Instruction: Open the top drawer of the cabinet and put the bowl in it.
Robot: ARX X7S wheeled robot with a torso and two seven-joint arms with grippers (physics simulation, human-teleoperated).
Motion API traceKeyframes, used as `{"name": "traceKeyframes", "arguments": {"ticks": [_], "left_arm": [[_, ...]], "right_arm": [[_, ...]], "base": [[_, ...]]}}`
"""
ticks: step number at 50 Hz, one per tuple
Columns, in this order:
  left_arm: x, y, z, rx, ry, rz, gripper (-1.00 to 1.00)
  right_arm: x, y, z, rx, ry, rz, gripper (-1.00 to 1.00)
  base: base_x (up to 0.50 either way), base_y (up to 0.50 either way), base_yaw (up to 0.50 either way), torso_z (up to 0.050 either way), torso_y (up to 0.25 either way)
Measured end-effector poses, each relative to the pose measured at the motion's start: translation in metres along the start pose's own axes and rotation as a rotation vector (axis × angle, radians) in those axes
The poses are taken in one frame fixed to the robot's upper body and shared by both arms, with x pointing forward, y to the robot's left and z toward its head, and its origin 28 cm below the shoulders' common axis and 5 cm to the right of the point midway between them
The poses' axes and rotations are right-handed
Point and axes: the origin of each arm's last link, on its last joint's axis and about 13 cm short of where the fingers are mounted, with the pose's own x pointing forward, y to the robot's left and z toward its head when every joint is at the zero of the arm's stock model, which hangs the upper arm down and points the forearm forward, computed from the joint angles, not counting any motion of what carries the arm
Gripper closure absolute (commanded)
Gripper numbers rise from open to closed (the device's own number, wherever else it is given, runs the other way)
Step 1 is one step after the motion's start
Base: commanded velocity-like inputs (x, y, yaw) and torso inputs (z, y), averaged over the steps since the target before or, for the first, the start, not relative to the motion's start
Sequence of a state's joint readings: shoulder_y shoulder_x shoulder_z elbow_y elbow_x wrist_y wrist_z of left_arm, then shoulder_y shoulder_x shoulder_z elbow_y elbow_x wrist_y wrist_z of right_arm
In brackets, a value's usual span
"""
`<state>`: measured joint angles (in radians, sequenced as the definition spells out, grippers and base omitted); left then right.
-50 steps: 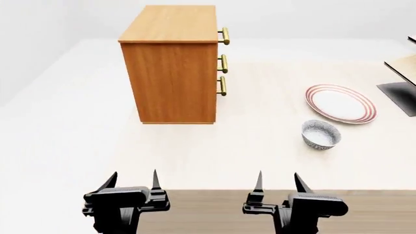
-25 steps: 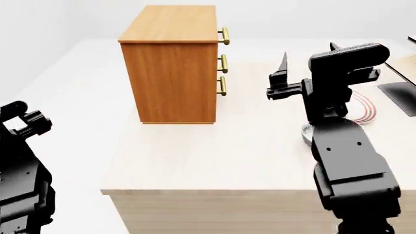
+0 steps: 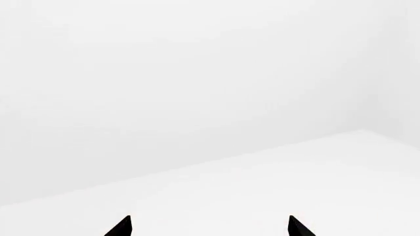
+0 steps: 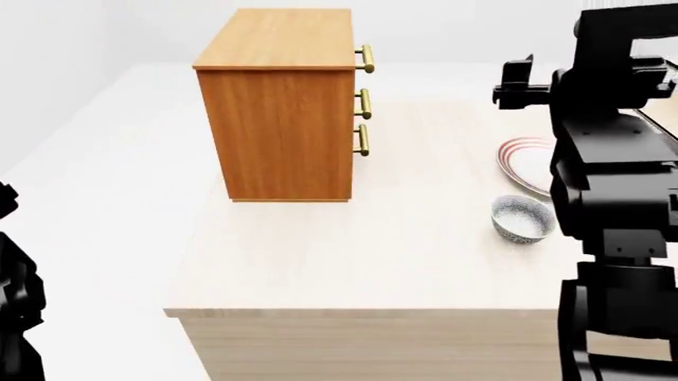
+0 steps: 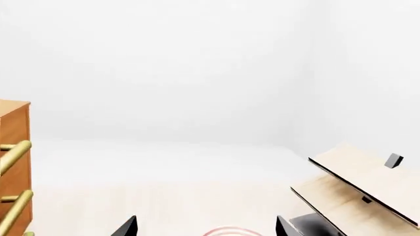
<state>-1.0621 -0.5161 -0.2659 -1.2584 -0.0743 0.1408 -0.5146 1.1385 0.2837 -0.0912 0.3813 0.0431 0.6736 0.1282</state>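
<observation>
Cabinet (image 4: 284, 111) is sitting with top drawer (image 4: 364, 58) closed, bowl (image 4: 521, 219) resting beside plate (image 4: 525, 163). Both grippers' fingers are spreading wide, empty. Right arm (image 4: 614, 175) is risking bumping the bowl while descending.

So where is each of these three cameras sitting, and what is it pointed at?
Head view: on the head, looking down at the cabinet, bowl and both arms.
Left wrist view: near the left gripper, facing blank white space; only finger tips show.
Right wrist view: near the right gripper, facing the rack.
Head and right wrist views share the cabinet and plate.
</observation>
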Motion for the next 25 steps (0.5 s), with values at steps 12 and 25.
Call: {"name": "traceKeyframes", "arguments": {"ticks": [12, 25], "left_arm": [[0.004, 0.002, 0.007, -0.002, 0.018, 0.014, -1.00], [0.005, 0.002, 0.009, -0.001, 0.029, 0.015, -1.00]], "right_arm": [[0.006, 0.002, -0.022, 0.031, 0.074, 0.008, -1.00], [0.007, 0.005, -0.046, 0.050, 0.060, 0.026, -1.00]], "base": [[0.00, 0.00, 0.00, 0.000, 0.000], [0.00, 0.00, 0.00, 0.000, 0.000]]}}
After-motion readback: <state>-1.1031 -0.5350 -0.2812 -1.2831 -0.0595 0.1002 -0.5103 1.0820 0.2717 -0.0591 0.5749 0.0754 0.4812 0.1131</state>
